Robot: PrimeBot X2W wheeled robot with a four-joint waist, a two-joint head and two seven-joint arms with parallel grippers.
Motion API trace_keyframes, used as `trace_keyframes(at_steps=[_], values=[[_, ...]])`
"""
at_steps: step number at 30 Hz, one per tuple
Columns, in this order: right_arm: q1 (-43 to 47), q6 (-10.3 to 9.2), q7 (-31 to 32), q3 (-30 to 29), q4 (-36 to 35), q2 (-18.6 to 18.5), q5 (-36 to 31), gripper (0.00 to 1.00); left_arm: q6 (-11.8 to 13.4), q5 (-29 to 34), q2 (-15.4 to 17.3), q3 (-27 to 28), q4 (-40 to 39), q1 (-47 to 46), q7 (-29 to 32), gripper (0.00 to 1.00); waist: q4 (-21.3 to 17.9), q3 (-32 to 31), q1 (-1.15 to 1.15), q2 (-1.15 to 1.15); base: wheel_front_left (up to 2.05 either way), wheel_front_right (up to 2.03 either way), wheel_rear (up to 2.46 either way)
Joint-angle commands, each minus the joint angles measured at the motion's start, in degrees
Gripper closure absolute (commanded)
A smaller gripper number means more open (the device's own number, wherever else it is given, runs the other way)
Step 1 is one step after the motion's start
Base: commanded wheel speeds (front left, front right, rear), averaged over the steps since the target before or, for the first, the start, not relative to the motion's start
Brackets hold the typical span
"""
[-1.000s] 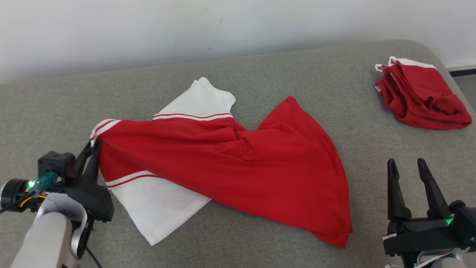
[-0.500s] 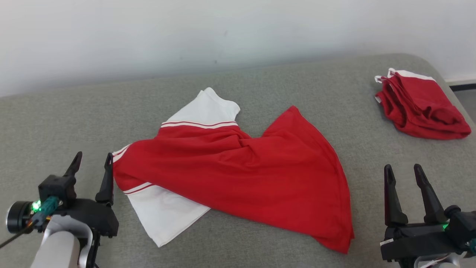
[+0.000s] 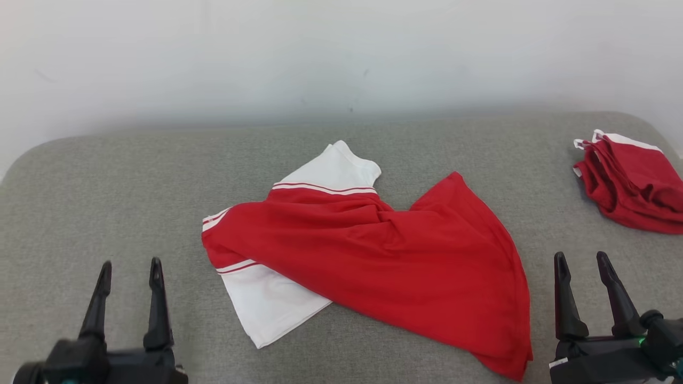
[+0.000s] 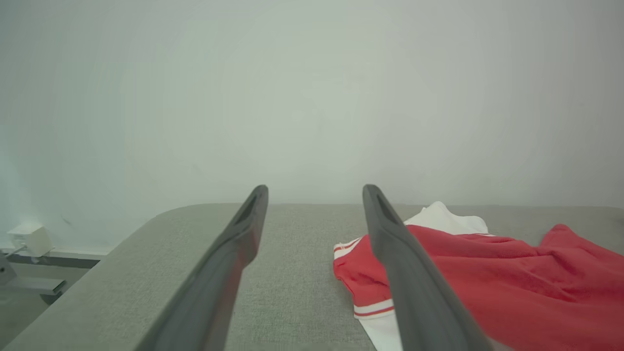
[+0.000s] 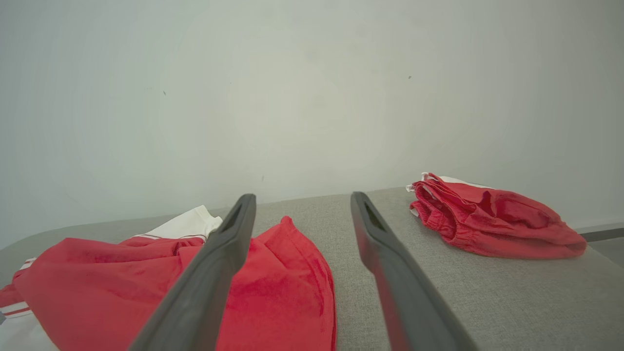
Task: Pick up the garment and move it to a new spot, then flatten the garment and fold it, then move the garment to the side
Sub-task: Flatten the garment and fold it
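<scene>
The garment (image 3: 373,256), a red shirt with white sleeves edged in red stripes, lies twisted and partly folded in the middle of the grey padded surface (image 3: 106,202). It also appears in the left wrist view (image 4: 487,282) and in the right wrist view (image 5: 146,282). My left gripper (image 3: 130,266) stands open at the lower left, well apart from the shirt's collar end, with nothing between its fingers. At the lower right my right gripper (image 3: 581,258) is open too, just right of the shirt's red hem, and holds nothing.
A second red garment (image 3: 629,181) with white trim lies bunched at the far right of the surface, also in the right wrist view (image 5: 487,219). A pale wall (image 3: 320,53) runs behind. The surface's left edge is rounded (image 4: 122,243).
My left gripper opened and let go of the shirt's collar end, then drew back toward the lower left. The head camera tilted, shifting the whole picture down. The right gripper stayed open.
</scene>
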Motion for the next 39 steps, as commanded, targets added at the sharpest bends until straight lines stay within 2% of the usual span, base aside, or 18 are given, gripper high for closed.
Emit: trace_keyframes(at_steps=[1, 10, 16, 19, 26, 35, 36, 37, 38, 39], values=[[0.67, -0.15, -0.26, -0.28, -0.03, -0.04, -0.21, 0.00, -0.22, 0.87, -0.98, 0.54, -1.47, 1.73, -0.17, 0.00, 0.73, -0.49, 0.01, 0.00, 0.00, 0.00, 0.00], [2.38, -0.15, -0.25, -0.10, 2.04, -0.30, 0.36, 0.00, -2.12, 3.69, -5.10, 2.18, -3.70, 7.55, -0.17, 0.00, 2.14, -0.43, 0.01, 0.00, 0.00, 0.00, 0.00], [1.88, -0.15, -0.26, 0.35, 3.91, -1.01, 0.36, 0.00, -2.93, 4.52, -5.92, 2.91, -3.16, 7.36, -0.18, 0.00, 2.07, -0.02, 0.01, 0.00, 0.00, 0.00, 0.00], [0.60, -0.15, 0.00, 1.02, 7.25, -2.02, 0.73, 0.00, -3.47, 4.84, -6.30, 3.28, -2.91, 6.68, -0.18, 0.00, 1.85, 0.25, 0.01, 0.00, 0.00, 0.00, 0.00], [-1.63, -0.15, 4.87, 4.42, 14.78, -3.76, 3.28, 0.00, -4.17, 5.51, -6.79, 2.47, -2.27, 5.30, -0.18, 0.00, 2.34, 1.11, 0.01, 0.00, 0.00, 0.00, 0.00], [-1.51, -0.15, 5.15, 7.51, 20.56, -3.03, 6.09, 0.00, -4.43, 4.96, -6.98, 1.75, -1.65, 4.75, -0.18, 0.00, 3.41, 2.39, 0.01, 0.00, 0.00, 0.00, 0.00], [-1.72, -0.15, 5.29, 7.99, 21.13, -2.92, 6.37, 0.06, -4.45, 4.94, -6.98, 1.73, -1.58, 4.67, -0.18, 0.00, 3.47, 2.47, 0.01, 0.00, 0.00, 0.00, 0.00], [-2.05, -0.15, 5.01, 8.40, 21.52, -2.89, 6.60, 0.24, -4.40, 4.79, -7.00, 1.66, -1.52, 4.61, -0.18, 0.00, 3.50, 2.53, 0.01, 0.00, 0.00, 0.00, 0.00], [-2.33, -0.15, 4.67, 8.68, 21.82, -2.99, 6.83, 0.83, -4.31, 4.68, -7.00, 1.58, -1.49, 4.53, -0.18, 0.00, 3.53, 2.57, 0.01, 0.00, 0.00, 0.00, 0.00], [-2.40, -0.15, 4.44, 9.04, 22.16, -3.04, 7.11, 1.00, -4.22, 4.54, -7.01, 1.51, -1.43, 4.48, -0.18, 0.00, 3.55, 2.59, 0.01, 0.00, 0.00, 0.00, 0.00]])
